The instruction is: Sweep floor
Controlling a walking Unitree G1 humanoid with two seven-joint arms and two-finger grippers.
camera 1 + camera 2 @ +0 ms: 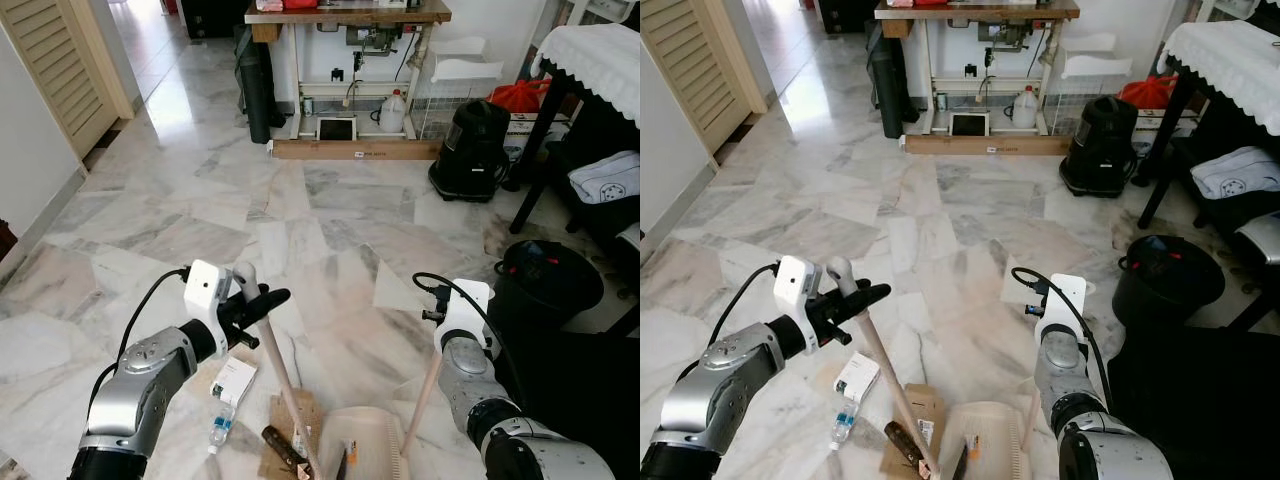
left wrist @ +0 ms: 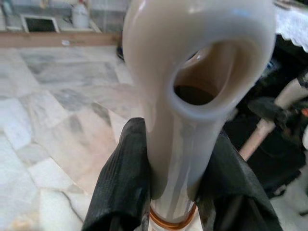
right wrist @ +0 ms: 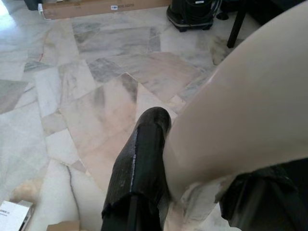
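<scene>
My left gripper is shut on the top of the broom handle, a wooden stick with a cream plastic end and hanging hole. The stick slants down to the floor at the bottom centre. My right gripper is shut on the pale dustpan handle; one black finger lies along it. The beige dustpan rests on the marble floor between my arms. Litter lies by the broom's foot: a white box, a plastic bottle, a brown cardboard piece and a dark scrap.
A black bucket stands close on the right, beside a dark table leg under a white cloth. A black vacuum cleaner and a sewing table with a long cardboard box stand at the back. A louvred door is on the left.
</scene>
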